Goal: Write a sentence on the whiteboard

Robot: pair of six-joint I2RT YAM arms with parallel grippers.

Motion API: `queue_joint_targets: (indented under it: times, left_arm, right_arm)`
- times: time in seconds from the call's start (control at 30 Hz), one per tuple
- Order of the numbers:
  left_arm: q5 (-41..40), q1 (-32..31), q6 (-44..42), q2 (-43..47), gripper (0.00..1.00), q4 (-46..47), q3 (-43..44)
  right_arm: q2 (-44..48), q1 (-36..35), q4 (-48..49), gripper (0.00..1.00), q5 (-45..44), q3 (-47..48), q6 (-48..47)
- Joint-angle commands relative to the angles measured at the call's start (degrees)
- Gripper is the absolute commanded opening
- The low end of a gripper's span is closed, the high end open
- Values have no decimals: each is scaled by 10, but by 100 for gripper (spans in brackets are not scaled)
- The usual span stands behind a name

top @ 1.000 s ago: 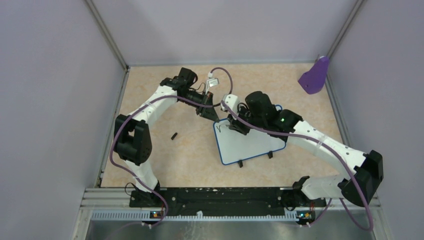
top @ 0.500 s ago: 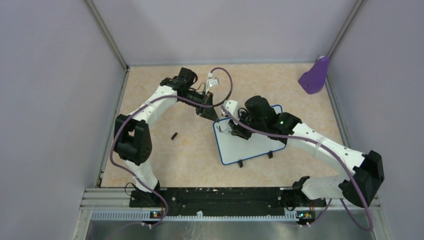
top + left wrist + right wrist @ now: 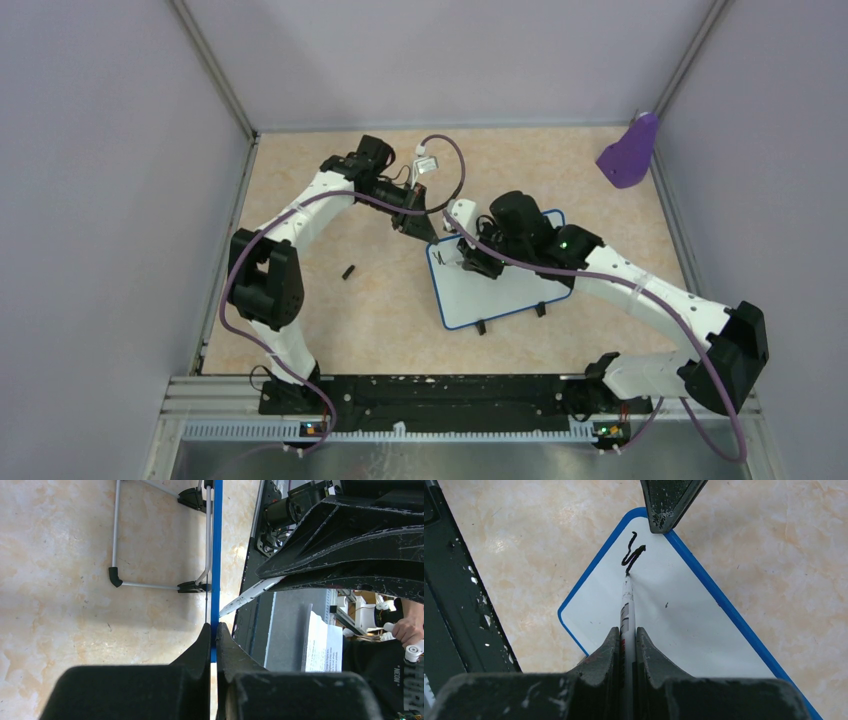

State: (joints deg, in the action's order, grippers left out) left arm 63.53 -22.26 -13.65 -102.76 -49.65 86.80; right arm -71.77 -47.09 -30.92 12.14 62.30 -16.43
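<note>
The whiteboard [image 3: 500, 290] is held up off the table on a metal-legged stand, white with a blue rim [image 3: 704, 580] and two black feet on its near edge. My left gripper [image 3: 418, 228] is shut on the board's rim at its far-left corner; the rim runs edge-on between the fingers [image 3: 215, 640]. My right gripper [image 3: 466, 256] is shut on a white marker [image 3: 626, 610] whose tip touches the board. The sentence [image 3: 633, 552] is only a short black squiggle near the left corner, just under the left gripper's fingertip [image 3: 669, 500].
A small black cap [image 3: 348, 271] lies on the table left of the board. A purple scoop-shaped object [image 3: 630, 152] sits at the far right corner. Grey walls enclose the table. The arms' base rail [image 3: 430, 395] runs along the near edge.
The right gripper with the marker has shifted slightly over the board's left corner, and the black mark has grown a little. The left arm has not moved.
</note>
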Motion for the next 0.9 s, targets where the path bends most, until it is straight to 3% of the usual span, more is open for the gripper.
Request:
queue_joint_targets:
  times: [0.0,0.63,0.87]
  left_arm:
    - [17,-5,-4,-6,0,4,-2]
    - [15,-6,-3,-7,0,5,-2]
    - [15,-6,-3,-6,0,5,-2]
  right_arm:
    - [10,3,28,0,-28,30,11]
    - [2,22,40,0,-37,58,22]
    - [15,22,15,0,10,58,14]
